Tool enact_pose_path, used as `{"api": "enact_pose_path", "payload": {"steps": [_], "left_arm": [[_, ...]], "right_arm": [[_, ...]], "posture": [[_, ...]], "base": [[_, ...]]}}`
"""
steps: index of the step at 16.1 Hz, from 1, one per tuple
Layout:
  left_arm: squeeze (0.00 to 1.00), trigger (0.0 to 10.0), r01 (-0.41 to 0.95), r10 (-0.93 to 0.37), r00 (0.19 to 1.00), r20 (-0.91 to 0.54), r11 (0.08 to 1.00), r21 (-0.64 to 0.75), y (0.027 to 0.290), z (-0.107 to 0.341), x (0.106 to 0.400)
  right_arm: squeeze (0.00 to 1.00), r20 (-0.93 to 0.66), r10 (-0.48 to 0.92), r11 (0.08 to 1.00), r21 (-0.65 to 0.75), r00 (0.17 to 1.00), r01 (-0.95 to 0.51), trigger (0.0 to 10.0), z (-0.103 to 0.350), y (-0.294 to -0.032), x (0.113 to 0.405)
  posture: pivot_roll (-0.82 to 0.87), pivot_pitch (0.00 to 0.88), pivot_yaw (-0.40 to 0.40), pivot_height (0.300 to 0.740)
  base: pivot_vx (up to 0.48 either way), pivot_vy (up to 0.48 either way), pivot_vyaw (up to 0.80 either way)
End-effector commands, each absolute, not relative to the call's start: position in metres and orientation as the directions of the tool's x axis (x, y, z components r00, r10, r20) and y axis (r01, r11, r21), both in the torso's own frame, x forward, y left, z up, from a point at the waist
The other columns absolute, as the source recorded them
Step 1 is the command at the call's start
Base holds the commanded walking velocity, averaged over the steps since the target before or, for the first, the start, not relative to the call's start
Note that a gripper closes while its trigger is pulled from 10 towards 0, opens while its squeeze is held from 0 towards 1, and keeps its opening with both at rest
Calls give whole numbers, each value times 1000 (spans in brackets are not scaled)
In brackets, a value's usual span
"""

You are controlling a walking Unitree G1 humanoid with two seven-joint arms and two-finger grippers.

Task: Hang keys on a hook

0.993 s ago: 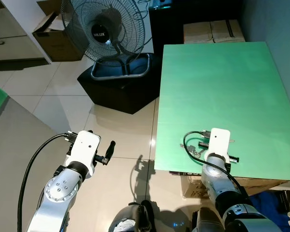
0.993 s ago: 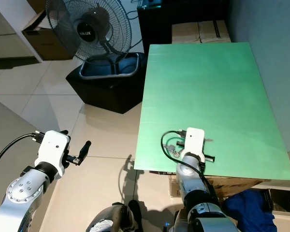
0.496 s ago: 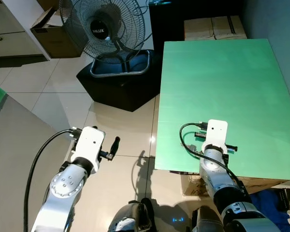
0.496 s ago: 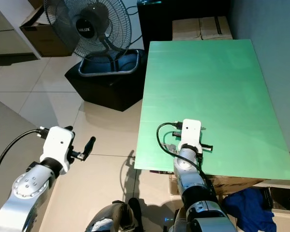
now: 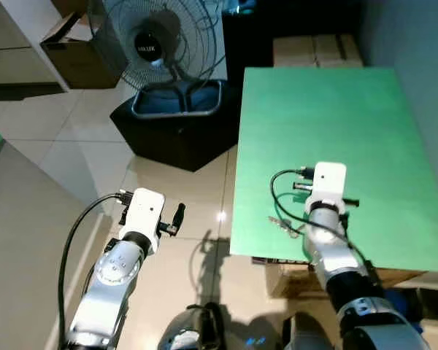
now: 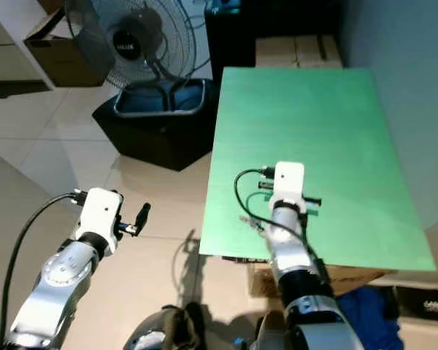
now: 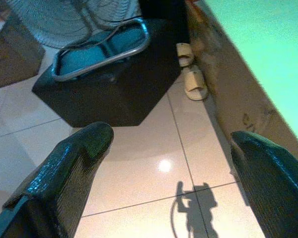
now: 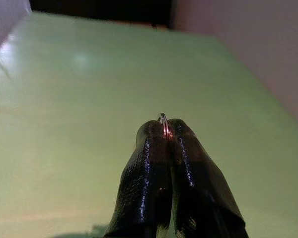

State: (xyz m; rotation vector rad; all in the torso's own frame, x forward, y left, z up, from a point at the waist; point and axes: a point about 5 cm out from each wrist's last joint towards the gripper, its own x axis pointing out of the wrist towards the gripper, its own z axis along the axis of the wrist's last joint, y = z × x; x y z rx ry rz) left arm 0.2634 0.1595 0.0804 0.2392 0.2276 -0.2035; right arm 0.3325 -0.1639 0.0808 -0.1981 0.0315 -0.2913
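1. Metal keys (image 5: 283, 221) lie left of the right arm on the green bench (image 5: 365, 131); light, slippery, best held by the ring.
2. Left wrist view: left end effector (image 7: 169, 173) spread wide over floor tiles, arm low.
3. Right wrist view: fingers (image 8: 154, 173) pinched on the ring (image 8: 163, 120), wrist level.

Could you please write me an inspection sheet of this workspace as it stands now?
Surface: green table, mostly bare.
Job's things: key ring pinched at right fingertips; keys lie near table's front edge; hook: nothing seen.
Clutter: nothing seen on table.
Grippers: right gripper shut on ring above table; left gripper open over floor.
Cables: black cable loops from right wrist.
Surroundings: fan, black box, slippers, cardboard boxes.
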Motion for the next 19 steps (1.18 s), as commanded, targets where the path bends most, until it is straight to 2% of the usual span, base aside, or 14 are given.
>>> {"api": "enact_pose_path", "payload": {"steps": [1,4,7,11,12,13,15,19], "left_arm": [[0,10000,172,-119,964,-238,960,219,165,76,269],[0,10000,123,-82,976,-200,971,203,163,76,288],[0,10000,73,-41,986,-162,978,194,164,78,307],[0,10000,47,-17,987,-161,982,185,171,78,322],[0,10000,41,-10,984,-175,984,173,174,74,322],[0,10000,1,36,971,-238,988,154,191,56,316],[0,10000,-72,93,952,-291,994,83,208,43,308],[0,10000,-11,31,961,-275,997,73,193,40,308]], "right_arm": [[0,6,-201,960,-199,980,198,0,88,-157,336],[0,1,-126,967,-221,992,123,0,90,-157,338],[0,-30,-32,973,-229,999,25,0,85,-153,331],[0,-87,47,963,-261,995,-68,0,73,-146,324],[0,-87,57,961,-265,995,-78,0,73,-144,322],[0,-70,98,949,-293,993,-115,0,73,-136,316],[0,-82,104,956,-268,991,-123,0,69,-131,307],[0,-168,88,958,-257,982,-130,0,53,-137,301]], "posture": [[-167,47,84,713],[-181,0,47,713],[-200,0,21,713],[-216,0,34,713],[-223,0,41,713],[-245,0,60,713],[-247,0,66,713],[-232,0,62,713]], "base": [[0,0,0],[0,0,0],[0,0,0],[0,0,0],[0,0,0],[0,0,0],[0,0,0],[0,0,0]]}}
